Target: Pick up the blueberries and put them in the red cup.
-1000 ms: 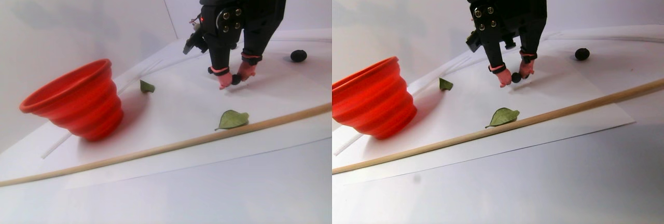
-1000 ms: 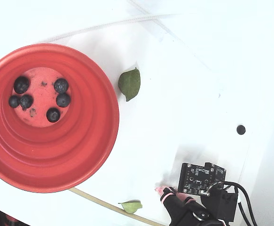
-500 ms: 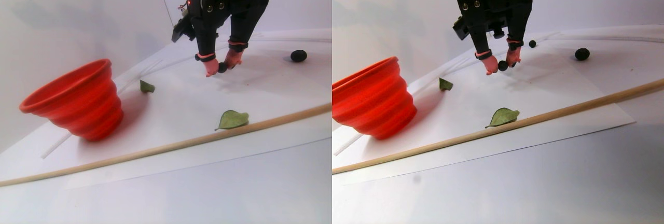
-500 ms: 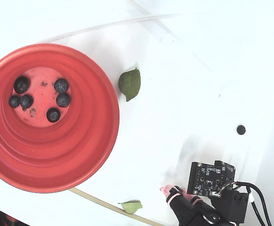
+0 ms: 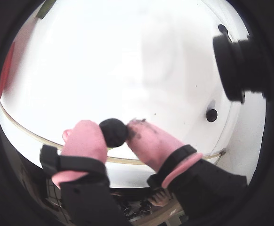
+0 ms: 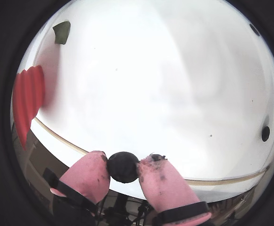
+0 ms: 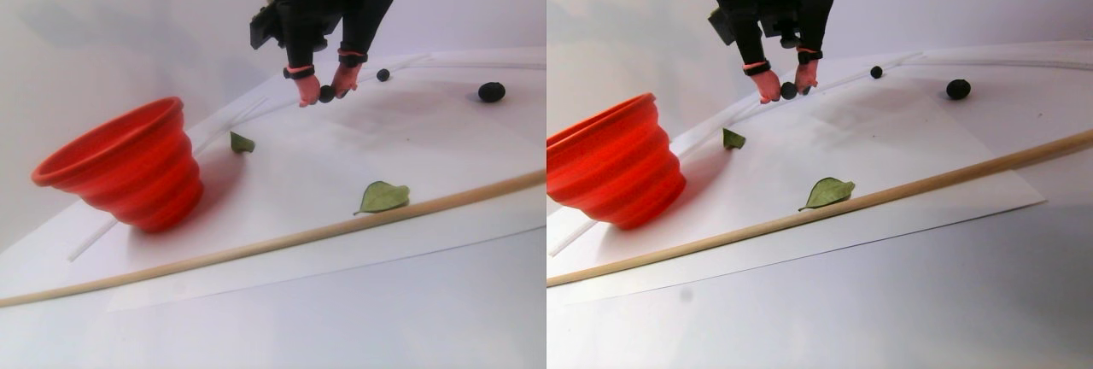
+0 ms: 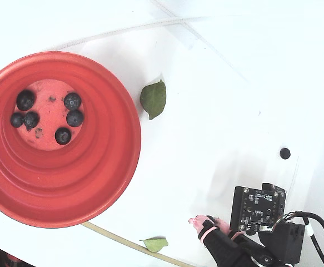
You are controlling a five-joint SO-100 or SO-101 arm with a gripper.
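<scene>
Both wrist views: my gripper [image 6: 123, 168] clenched on one blueberry [image 5: 113, 132], pink fingertips [image 5: 82, 141] pinching it above white paper.

Stereo pair: I've risen and swung toward the red cup [image 7: 128, 168] since a second ago; two loose berries [image 7: 491, 91] behind, leaf [image 7: 382, 196] by the wooden dowel [image 7: 282, 239].

Fixed view: six blueberries [image 8: 67, 117] sit in the cup bottom, unchanged; white tabletop

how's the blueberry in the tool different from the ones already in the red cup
The held blueberry is a single berry pinched between the tool's pink fingertips, above the white sheet; the six cup blueberries lie loose on the pale floor of the red cup. The held one looks plain matte black up close, the cup ones dark blue. All are small, round and dark.
</scene>
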